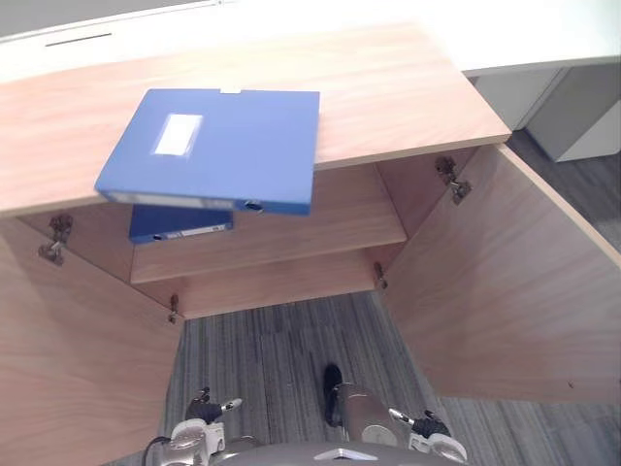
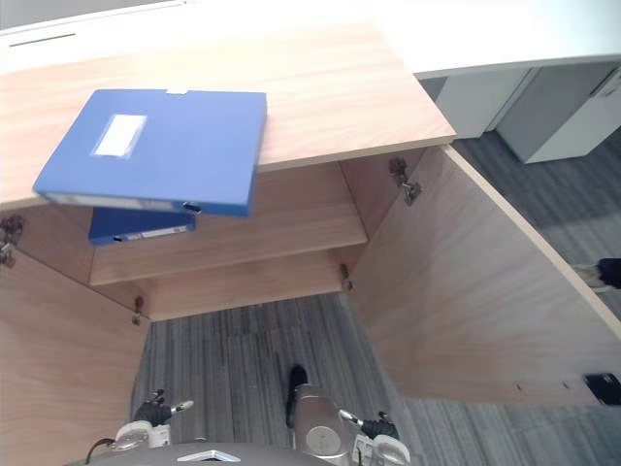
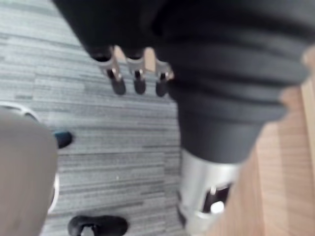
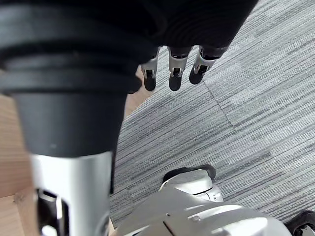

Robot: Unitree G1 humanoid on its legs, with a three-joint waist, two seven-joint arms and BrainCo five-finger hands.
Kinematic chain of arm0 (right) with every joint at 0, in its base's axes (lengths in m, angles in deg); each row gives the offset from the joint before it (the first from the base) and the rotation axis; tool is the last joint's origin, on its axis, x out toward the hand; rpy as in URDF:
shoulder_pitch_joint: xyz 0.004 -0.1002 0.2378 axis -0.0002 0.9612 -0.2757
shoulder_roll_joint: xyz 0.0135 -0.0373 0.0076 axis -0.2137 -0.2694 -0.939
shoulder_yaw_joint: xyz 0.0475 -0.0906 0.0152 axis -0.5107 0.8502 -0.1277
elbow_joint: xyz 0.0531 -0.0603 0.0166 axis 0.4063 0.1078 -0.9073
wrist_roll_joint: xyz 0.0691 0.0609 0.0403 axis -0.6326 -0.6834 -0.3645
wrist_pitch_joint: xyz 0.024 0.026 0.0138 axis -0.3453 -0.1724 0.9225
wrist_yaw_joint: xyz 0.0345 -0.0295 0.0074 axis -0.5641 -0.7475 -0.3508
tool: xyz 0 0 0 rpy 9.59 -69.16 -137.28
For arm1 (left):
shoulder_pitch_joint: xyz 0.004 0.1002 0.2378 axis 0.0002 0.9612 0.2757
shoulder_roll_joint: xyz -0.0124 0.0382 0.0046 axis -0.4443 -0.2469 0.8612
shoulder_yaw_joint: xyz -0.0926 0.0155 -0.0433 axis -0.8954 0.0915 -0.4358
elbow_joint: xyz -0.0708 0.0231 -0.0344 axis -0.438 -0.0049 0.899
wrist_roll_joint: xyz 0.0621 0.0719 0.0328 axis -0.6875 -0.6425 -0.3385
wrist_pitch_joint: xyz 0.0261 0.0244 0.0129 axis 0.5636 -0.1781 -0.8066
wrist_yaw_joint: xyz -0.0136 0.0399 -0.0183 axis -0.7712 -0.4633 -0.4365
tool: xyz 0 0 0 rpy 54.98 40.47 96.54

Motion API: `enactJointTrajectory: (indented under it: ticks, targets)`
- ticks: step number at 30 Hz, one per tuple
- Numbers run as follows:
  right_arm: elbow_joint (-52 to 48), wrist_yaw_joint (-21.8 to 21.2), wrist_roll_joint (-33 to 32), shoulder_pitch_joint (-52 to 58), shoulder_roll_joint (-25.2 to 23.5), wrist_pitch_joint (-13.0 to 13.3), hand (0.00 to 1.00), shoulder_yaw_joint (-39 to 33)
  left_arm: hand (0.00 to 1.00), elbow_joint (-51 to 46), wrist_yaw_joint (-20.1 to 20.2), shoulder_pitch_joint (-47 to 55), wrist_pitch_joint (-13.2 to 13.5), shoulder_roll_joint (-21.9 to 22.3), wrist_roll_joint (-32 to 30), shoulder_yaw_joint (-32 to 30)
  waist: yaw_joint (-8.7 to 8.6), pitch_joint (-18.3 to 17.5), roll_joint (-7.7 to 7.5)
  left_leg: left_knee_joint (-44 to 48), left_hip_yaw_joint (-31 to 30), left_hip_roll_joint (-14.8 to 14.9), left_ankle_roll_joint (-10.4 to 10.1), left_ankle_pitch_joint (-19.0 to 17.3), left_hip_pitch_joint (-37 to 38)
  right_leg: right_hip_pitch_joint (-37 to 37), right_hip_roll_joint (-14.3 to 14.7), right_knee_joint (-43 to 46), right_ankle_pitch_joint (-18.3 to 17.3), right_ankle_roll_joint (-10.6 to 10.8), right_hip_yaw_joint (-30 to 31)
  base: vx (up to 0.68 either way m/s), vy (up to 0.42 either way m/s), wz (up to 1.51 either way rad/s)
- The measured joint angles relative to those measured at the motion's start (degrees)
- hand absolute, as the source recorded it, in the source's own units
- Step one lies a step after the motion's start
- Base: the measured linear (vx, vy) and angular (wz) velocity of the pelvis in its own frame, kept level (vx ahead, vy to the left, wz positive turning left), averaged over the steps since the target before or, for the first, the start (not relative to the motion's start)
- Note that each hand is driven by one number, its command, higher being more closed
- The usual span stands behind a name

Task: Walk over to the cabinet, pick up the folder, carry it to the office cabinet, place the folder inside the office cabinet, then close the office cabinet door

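A blue folder [image 1: 213,146] with a white label lies flat on the wooden cabinet top [image 1: 388,87], its near edge hanging over the front. A second blue folder [image 1: 179,223] lies on the upper shelf [image 1: 320,223] inside the cabinet, just below the first one. My left hand [image 3: 138,78] hangs low over the grey carpet beside a wooden panel, fingers relaxed and holding nothing. My right hand [image 4: 174,73] also hangs down over the carpet, open and empty. Both hands are well below and short of the folder.
Both cabinet doors stand open: the right door [image 1: 505,282] swings out toward me, and the left door [image 1: 78,349] does the same. White furniture [image 1: 543,39] stands behind and to the right of the cabinet. Grey striped carpet [image 1: 281,359] lies between the doors.
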Motion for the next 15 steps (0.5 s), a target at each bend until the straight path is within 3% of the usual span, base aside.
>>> enactJointTrajectory:
  ticks: [2, 3, 5, 7, 10, 11, 12, 13, 15]
  targets:
    - [-0.7, 0.0, 0.0, 1.2, -0.3, -0.1, 0.0, -0.1, 0.0, -1.3, 0.2, 0.0, 0.0, 0.5, 0.0, -1.3, -0.22, 0.6, -0.46, 12.3, 0.2, 3.2, -1.0, -0.7, -3.9, 4.6, 0.1, -1.8, -1.5, -0.4, -1.7, 0.24, -0.206, 0.59]
    - [-2.2, 0.0, 0.0, 2.4, -0.3, -0.7, 0.0, 0.5, 0.0, -2.8, 0.2, 0.3, 0.0, 0.9, 0.0, -2.6, 0.42, 0.7, -0.87, 23.4, 0.9, 6.1, -1.7, -1.2, -7.8, 7.4, 0.5, -3.2, -2.2, -0.7, -2.7, 0.24, -0.177, 0.28]
    - [-2.5, 0.1, -0.1, 2.8, -0.2, -0.7, 0.0, 0.3, 0.0, -3.8, 0.2, 0.6, 0.1, 1.5, 0.0, -3.8, 1.51, 0.4, -0.37, 31.6, 4.2, 9.2, -1.0, -2.1, -11.4, 10.8, 1.3, -5.3, -2.5, -0.8, -3.4, 0.21, -0.091, 0.08]
    - [-2.7, 0.1, -0.1, 2.8, -0.1, -0.8, 0.0, 0.2, 0.0, -4.2, 0.2, 0.6, 0.1, 1.6, 0.0, -4.2, 1.97, 0.2, -0.29, 30.0, 6.8, 9.9, 0.2, -3.0, -13.8, 13.3, 1.2, -7.5, -2.4, -0.8, -3.3, 0.19, 0.026, -0.05]
    - [-2.3, 0.1, -0.2, 2.9, -0.2, -1.0, 0.0, -0.2, 0.0, -4.3, 0.2, 0.4, 0.0, 1.5, 0.0, -4.4, 2.75, 0.3, -0.64, 17.6, 6.3, 7.2, 0.9, -3.0, -15.2, 14.8, -0.1, -8.2, -2.3, -0.1, -1.7, 0.2, 0.124, -0.25]
    - [-2.2, 0.1, -0.3, 2.9, -0.3, -1.0, 0.0, -0.3, 0.0, -4.2, 0.2, 0.4, 0.0, 1.4, 0.0, -4.3, 2.73, -0.1, -0.88, 10.6, 5.2, 5.3, 0.5, -1.0, -15.1, 15.2, -1.1, -8.4, -2.2, 0.8, -1.0, 0.21, 0.204, -0.32]
    - [-2.2, 0.1, -0.2, 3.0, -0.1, -1.0, 0.0, -0.6, 0.0, -3.9, 0.2, 0.4, 0.0, 1.6, 0.0, -4.3, 2.74, -0.4, -0.52, 5.2, 3.9, 4.0, 0.3, 3.5, -14.6, 15.3, -1.1, -8.6, -2.3, 1.9, -0.2, 0.24, 0.27, -0.33]
    - [-2.0, 0.1, -0.2, 3.0, -0.2, -1.0, 0.0, -1.1, 0.0, -3.1, 0.3, 0.3, 0.1, 1.9, 0.0, -4.3, 2.76, -0.9, 0.06, 2.6, 3.6, 3.4, 1.8, 7.1, -13.7, 16.0, -1.1, -9.2, -2.4, 2.9, 0.5, 0.19, 0.215, -0.2]
    - [-2.0, 0.1, -0.2, 3.6, -1.4, -1.0, 0.0, -1.3, 0.0, -2.6, 0.4, 0.8, 0.0, 0.4, 0.0, -4.1, 2.34, -2.2, -2.48, -0.1, 3.7, 0.8, 1.6, 7.7, -11.7, 17.4, -2.6, -12.2, -1.4, 4.3, 1.6, 0.16, 0.196, -0.1]
